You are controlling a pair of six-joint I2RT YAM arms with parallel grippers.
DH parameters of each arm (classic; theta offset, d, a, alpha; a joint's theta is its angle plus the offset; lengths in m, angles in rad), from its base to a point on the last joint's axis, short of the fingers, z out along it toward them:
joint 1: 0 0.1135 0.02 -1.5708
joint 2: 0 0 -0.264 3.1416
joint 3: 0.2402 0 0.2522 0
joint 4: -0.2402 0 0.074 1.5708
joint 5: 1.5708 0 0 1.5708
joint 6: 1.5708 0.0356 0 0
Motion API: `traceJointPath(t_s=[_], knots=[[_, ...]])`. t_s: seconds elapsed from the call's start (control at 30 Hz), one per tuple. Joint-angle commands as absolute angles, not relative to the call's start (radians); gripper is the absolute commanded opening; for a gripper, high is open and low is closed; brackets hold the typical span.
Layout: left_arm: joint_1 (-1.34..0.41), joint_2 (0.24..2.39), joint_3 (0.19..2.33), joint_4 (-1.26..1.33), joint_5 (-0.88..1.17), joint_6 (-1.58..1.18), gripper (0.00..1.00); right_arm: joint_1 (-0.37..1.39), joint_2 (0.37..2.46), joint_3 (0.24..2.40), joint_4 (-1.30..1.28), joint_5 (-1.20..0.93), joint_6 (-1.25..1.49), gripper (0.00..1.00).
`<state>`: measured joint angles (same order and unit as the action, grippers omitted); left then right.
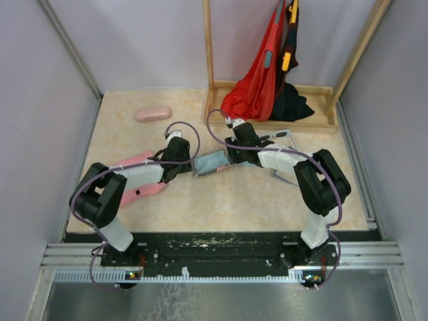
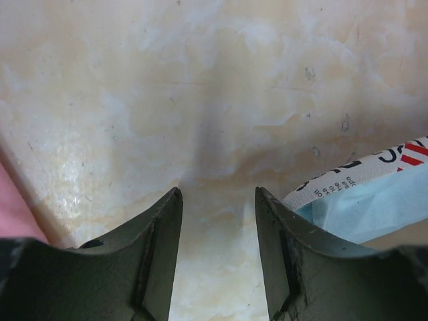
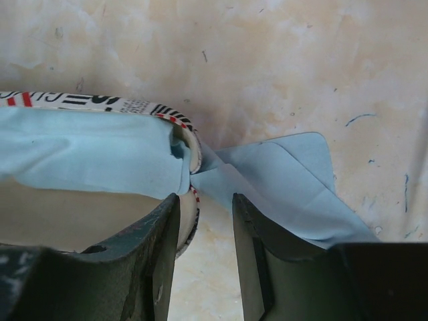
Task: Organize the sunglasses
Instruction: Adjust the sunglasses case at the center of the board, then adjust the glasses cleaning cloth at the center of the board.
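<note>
A pair of sunglasses (image 1: 285, 136) with a pale frame lies behind my right forearm, partly hidden by it. An open flag-printed case (image 1: 210, 164) sits between the two grippers, with a light-blue cloth (image 3: 87, 160) lying in it. My right gripper (image 3: 204, 195) is open at the case's end, its left finger against the printed rim (image 3: 190, 144). Its right finger is over the part of the blue cloth (image 3: 281, 174) that spreads onto the table, and the cloth and the rim show between the jaws. My left gripper (image 2: 217, 190) is open and empty, just left of the case (image 2: 361, 170).
A closed pink case (image 1: 152, 114) lies at the back left. A flat pink cloth lies under my left forearm, and its edge (image 2: 13, 214) shows in the left wrist view. A wooden rack (image 1: 321, 124) holding a red bag (image 1: 257, 87) stands at the back right.
</note>
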<state>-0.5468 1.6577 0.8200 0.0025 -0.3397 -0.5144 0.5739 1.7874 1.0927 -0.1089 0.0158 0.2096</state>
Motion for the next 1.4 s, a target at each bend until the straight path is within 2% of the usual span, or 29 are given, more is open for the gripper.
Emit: traceJointPath(t_s=[0.0,0.73,0.9,1.03,1.13,1.37], knots=[[-0.538,1.709,0.873,0.022,-0.316,-0.485,0.54,0.582,1.718,1.073,-0.090,-0.038,0.214,0.38],[-0.527,1.811,1.054,0.002,-0.299,-0.408,0.54,0.705,1.526,0.898,-0.068,-0.119,0.335,0.38],[-0.501,1.725,1.041,-0.002,-0.333,-0.409,0.56,0.684,1.376,0.824,-0.088,0.056,0.325,0.40],[-0.494,1.644,1.003,-0.002,-0.348,-0.421,0.57,0.597,1.315,0.781,-0.053,0.037,0.329,0.41],[-0.494,1.571,0.951,-0.008,-0.361,-0.446,0.57,0.552,1.343,0.822,-0.053,0.007,0.291,0.41],[-0.492,1.419,0.798,-0.027,-0.365,-0.482,0.57,0.524,1.499,0.915,-0.075,-0.009,0.248,0.26]])
